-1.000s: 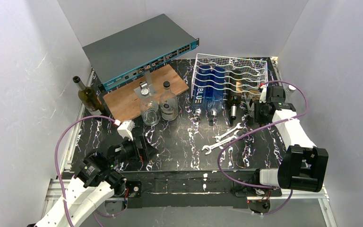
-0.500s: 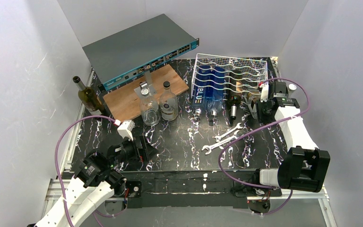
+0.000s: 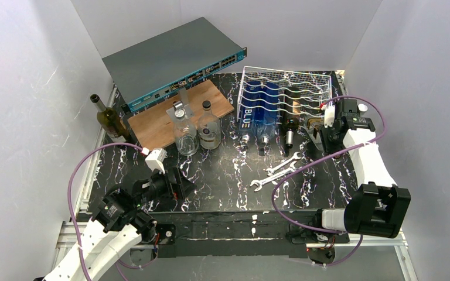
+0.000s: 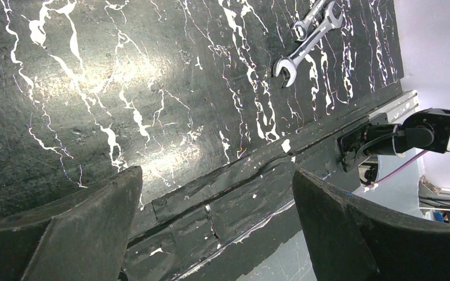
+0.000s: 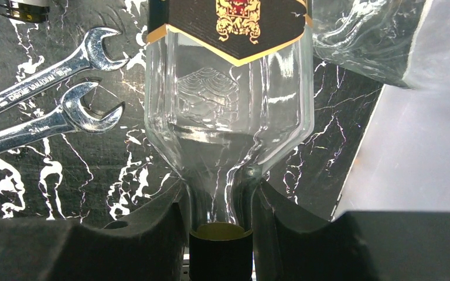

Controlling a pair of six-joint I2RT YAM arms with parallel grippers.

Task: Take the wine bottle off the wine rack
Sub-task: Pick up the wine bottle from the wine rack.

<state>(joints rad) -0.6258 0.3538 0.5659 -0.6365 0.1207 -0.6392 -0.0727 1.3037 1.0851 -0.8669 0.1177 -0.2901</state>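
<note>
The clear wine bottle (image 5: 228, 105) lies in the wine rack's (image 3: 313, 79) rightmost cradle, neck clenched in our right hand (image 5: 221, 202). Blue bottles (image 3: 263, 111) and a dark bottle (image 3: 291, 117) lie in cradles beside it. Our left hand (image 4: 217, 193) hangs released over the counter (image 4: 152, 88) by its near edge.

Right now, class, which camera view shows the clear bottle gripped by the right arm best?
The right wrist view: the clear bottle fills it, label and neck sharp between the right fingers. The top view shows only a partly hidden glimpse by the rack. The left wrist view misses it.
</note>
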